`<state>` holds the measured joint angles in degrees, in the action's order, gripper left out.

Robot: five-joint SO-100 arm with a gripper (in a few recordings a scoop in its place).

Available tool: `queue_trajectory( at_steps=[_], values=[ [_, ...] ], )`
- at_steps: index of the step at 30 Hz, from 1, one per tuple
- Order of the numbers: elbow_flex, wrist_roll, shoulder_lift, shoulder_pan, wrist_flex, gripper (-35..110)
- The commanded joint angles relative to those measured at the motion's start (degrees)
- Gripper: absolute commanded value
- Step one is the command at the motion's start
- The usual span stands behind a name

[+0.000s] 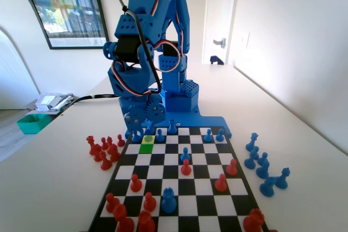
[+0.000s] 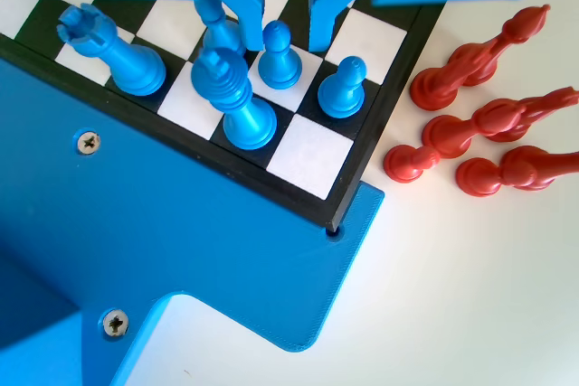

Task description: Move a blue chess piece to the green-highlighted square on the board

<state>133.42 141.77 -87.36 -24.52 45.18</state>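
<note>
The board (image 1: 175,188) lies in front of the blue arm. My gripper (image 1: 148,127) (image 2: 288,42) is low over its far left corner in the fixed view. It is nearly closed, with one jaw on each side of a small blue pawn (image 2: 279,62) (image 1: 149,132). That pawn stands on a white square in the wrist view, and on the yellowish square (image 1: 147,140) in the fixed view. The green square (image 1: 145,149) is one square nearer the camera and has nothing on it. A second blue pawn (image 2: 342,89) stands to the right of the jaws. A taller blue piece (image 2: 233,97) rises just to their left.
A blue rook (image 2: 113,50) stands further left in the wrist view. Several red pieces (image 2: 479,124) (image 1: 104,151) lie off the board by this corner. Captured blue pieces (image 1: 263,164) stand off the right edge in the fixed view. Red pawns (image 1: 186,168) and a blue pawn (image 1: 185,154) stand mid-board.
</note>
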Motion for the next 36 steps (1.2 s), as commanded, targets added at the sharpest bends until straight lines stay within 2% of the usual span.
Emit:
queue_trajectory(
  at_steps=[1, 21, 36],
  values=[
    [-1.05, 0.53, -0.7, -0.97, -0.26, 7],
    [4.57, 1.32, -0.7, -0.88, -6.77, 7],
    [4.83, 1.76, -0.79, -0.53, -6.86, 1]
  ],
)
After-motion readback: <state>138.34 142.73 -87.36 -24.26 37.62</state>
